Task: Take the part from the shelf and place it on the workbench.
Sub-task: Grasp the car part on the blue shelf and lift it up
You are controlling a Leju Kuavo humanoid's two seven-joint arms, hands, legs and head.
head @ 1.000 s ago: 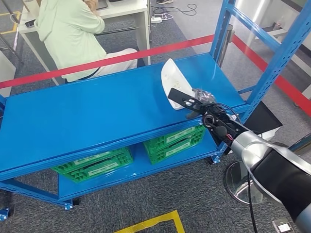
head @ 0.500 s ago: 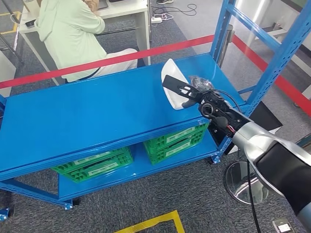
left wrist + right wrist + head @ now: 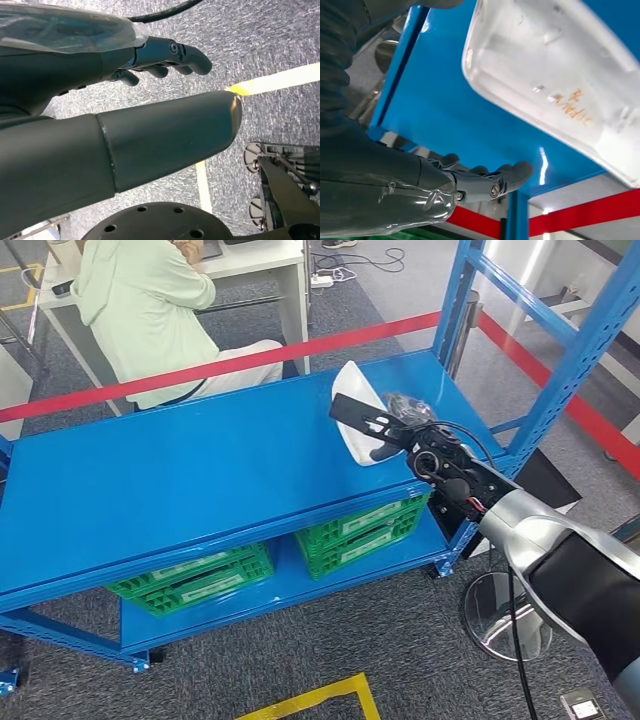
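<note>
The white curved plastic part [image 3: 353, 398] lies on the right side of the blue shelf's top board [image 3: 189, 470]. My right hand [image 3: 383, 429] reaches over the board's front right, its dark fingers stretched out flat just short of the part's near edge, holding nothing. In the right wrist view the part [image 3: 554, 75] sits just past my fingertips [image 3: 508, 175], with a strip of blue board between them. My left hand [image 3: 151, 55] hangs over the grey carpet with its fingers apart, and nothing is in it.
Blue uprights [image 3: 562, 380] frame the shelf's right end. Green crates [image 3: 362, 530] stand on the lower board. Behind a red tape [image 3: 226, 365], a person in light green [image 3: 143, 310] sits at a white desk. A round metal base [image 3: 498, 615] is on the floor at right.
My right hand has moved forward and left over the shelf, closing in on the white part. The part has not moved.
</note>
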